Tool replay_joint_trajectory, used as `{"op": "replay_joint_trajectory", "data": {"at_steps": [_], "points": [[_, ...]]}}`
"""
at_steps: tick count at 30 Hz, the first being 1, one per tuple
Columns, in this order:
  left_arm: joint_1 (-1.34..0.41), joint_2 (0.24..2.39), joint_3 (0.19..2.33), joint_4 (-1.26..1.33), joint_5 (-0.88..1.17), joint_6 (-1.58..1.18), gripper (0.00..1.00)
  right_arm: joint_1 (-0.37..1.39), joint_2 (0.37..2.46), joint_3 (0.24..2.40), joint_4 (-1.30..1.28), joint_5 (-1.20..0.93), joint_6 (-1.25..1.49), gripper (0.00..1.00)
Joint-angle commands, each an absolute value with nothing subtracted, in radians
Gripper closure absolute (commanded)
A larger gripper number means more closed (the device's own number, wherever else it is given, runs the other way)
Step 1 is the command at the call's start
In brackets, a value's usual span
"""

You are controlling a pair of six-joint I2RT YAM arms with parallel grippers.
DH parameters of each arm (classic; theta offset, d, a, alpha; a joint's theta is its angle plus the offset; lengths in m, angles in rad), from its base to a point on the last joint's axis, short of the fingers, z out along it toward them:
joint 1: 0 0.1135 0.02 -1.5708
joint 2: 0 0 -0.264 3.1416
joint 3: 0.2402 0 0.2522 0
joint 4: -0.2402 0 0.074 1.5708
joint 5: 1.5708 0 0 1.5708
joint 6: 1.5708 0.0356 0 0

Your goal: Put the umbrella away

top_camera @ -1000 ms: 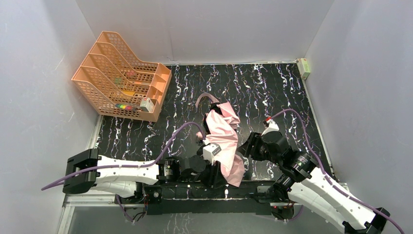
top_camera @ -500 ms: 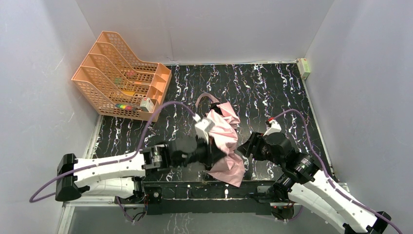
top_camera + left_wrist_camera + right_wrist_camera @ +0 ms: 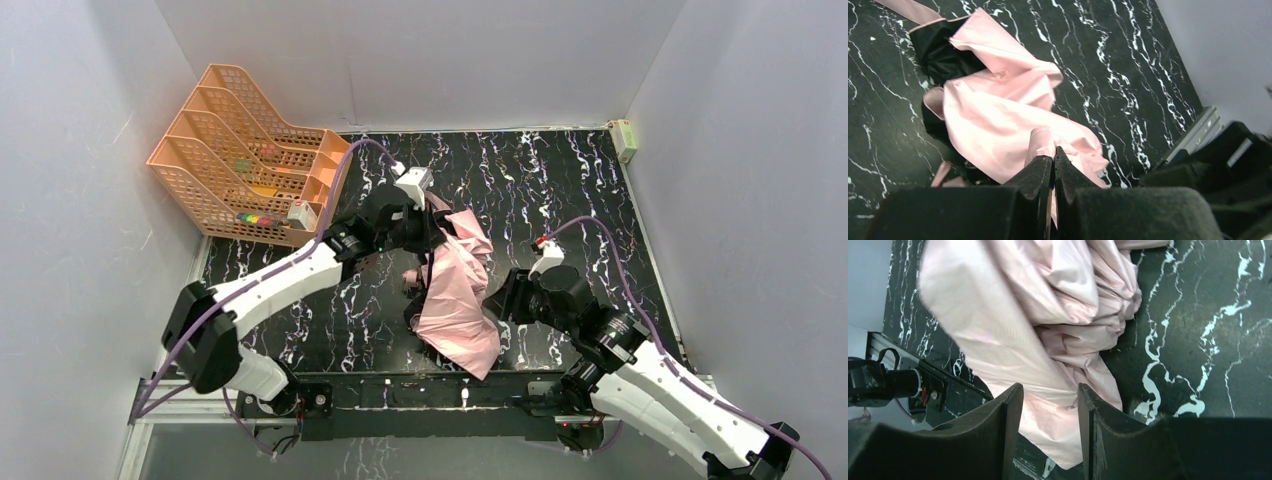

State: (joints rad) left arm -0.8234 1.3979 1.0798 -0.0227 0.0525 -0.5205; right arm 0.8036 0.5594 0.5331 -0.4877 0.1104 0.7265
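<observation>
Left gripper [image 3: 1053,154] clenched on pink fabric of the umbrella [image 3: 455,300]; right gripper [image 3: 1050,390] parted, grasping nothing. We see walls [image 3: 420,60] on three sides of the table [image 3: 570,190], open marble far right. Orange rack [image 3: 230,150] in the far-left corner holds small coloured bits [image 3: 255,217]. Umbrella draped mid-table, top at left gripper, near hem just beside right gripper

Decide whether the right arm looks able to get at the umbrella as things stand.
Probably yes. The right arm has its open jaws facing the umbrella, whose pink fabric lies just ahead with nothing between. The left arm, jaws shut on a fold at the far end, is off that path.
</observation>
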Motion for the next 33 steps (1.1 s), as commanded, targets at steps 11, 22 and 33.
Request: {"op": "replay_joint_trajectory", "data": {"at_steps": [11,22,33], "points": [[-0.591,1.683,1.253,0.152,0.356,-0.516,1.0,0.807,0.782,0.646,-0.171,-0.089,0.568,0.71],[-0.577,1.817,1.316,0.132,0.407,-0.488,1.0,0.749,1.137,0.88,-0.111,-0.085,0.436,0.82],[-0.564,1.884,1.356,0.109,0.385,-0.489,1.0,0.55,1.4,0.954,0.018,-0.339,0.39,0.85]]}}
